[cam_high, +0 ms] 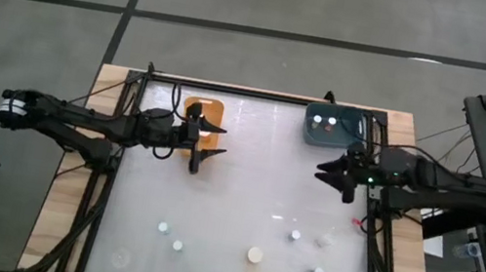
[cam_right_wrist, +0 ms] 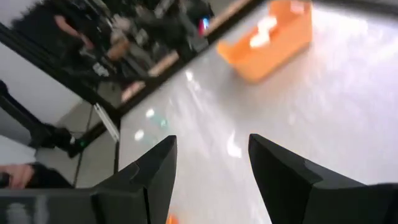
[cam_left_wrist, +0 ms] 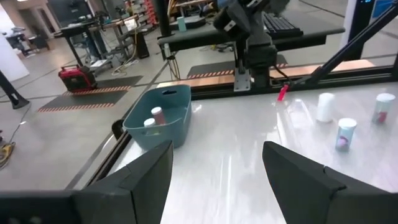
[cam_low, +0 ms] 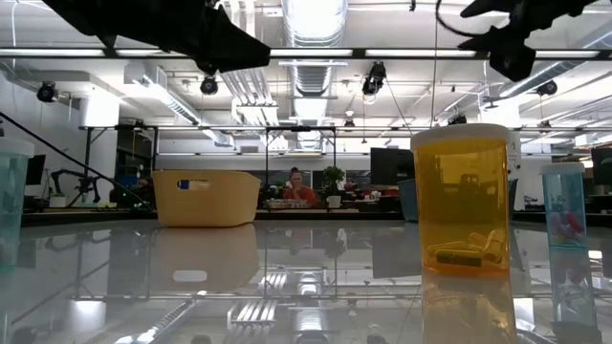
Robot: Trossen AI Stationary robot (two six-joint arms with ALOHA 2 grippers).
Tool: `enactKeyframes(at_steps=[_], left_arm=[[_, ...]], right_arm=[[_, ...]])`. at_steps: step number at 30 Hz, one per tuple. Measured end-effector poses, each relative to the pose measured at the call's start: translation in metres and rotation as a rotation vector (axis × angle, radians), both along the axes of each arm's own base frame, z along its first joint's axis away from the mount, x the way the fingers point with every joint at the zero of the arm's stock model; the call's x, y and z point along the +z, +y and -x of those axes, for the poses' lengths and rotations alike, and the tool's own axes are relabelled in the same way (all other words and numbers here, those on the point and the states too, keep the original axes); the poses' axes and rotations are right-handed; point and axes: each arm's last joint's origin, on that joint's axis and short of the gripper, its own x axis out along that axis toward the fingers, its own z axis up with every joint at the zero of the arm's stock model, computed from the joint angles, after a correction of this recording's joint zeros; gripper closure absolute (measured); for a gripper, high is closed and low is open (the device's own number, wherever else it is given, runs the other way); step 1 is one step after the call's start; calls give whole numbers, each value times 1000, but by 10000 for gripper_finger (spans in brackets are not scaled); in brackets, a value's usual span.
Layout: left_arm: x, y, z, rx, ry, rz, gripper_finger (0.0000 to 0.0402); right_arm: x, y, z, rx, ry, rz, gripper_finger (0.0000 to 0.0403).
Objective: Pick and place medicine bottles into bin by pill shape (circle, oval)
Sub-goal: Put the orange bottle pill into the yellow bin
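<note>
Table (cam_high: 244,186): glossy white top, framed by a dark rail. A wide bare stretch is seen mid-table between the two arms.

Orange bin (cam_high: 204,116): set at the far edge of the table, left of centre. All places below are given from it.

Grey-blue bin (cam_high: 335,125): well to the right of the orange bin, also at the far edge. Two white-capped bottles (cam_high: 324,123) are seen inside it.

Left hand (cam_high: 212,141): held over the orange bin, fingertips just past its right edge, above the table. Fingers are spread apart, nothing between them.

Right hand (cam_high: 328,170): held well right of the orange bin, just in front of the grey-blue bin. Fingers are parted and empty.

Loose medicine bottles (cam_high: 255,254): scattered along the near edge, well apart from the orange bin. Two small ones lie towards the near left (cam_high: 164,229), one larger white-capped one near the middle, three more to the near right (cam_high: 295,235). All are seen upright, none touching another.

From table height, an orange-tinted bottle (cam_low: 463,201) with a pale cap is seen close up, oblong pills lying at its bottom. A blue-tinted bottle (cam_low: 565,203) stands to its right.
</note>
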Motion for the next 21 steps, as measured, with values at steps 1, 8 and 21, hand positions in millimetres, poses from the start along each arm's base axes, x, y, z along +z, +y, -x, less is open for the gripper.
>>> enactKeyframes(at_steps=[1, 8, 21], left_arm=[[0, 0, 0, 0, 0, 0, 169], [0, 0, 0, 2, 0, 2, 169], [0, 0, 0, 2, -8, 9, 169]], right_arm=[[2, 0, -2, 4, 28, -26, 211], [6, 8, -22, 12, 226, -194, 211], [-6, 51, -50, 31, 666, -303, 211]])
